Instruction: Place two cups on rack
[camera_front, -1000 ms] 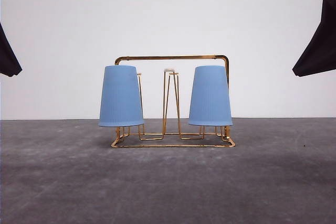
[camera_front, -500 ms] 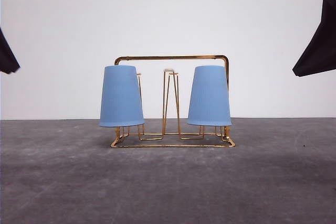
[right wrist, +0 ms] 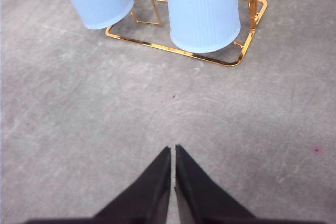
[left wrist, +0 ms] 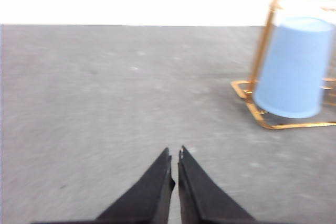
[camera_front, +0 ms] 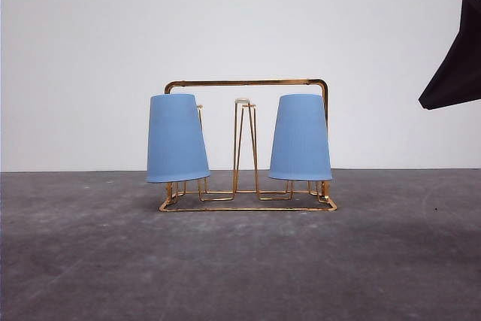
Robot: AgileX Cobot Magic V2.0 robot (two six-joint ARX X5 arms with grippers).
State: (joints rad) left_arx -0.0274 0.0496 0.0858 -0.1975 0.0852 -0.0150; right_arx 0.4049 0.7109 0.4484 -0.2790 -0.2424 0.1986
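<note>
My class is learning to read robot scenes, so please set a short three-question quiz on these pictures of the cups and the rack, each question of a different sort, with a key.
1. True or false: both cups hang upside down on the rack.
2. Multiple choice: the prong in the middle of the rack is A) bare, B) holding a third cup, C) bent flat onto the table.
3. Fill in the missing word: the left gripper and the right gripper are both ____, with nothing between the fingers.

Key: 1 true: the left cup and the right cup sit mouth down. 2 A. 3 shut.
</note>
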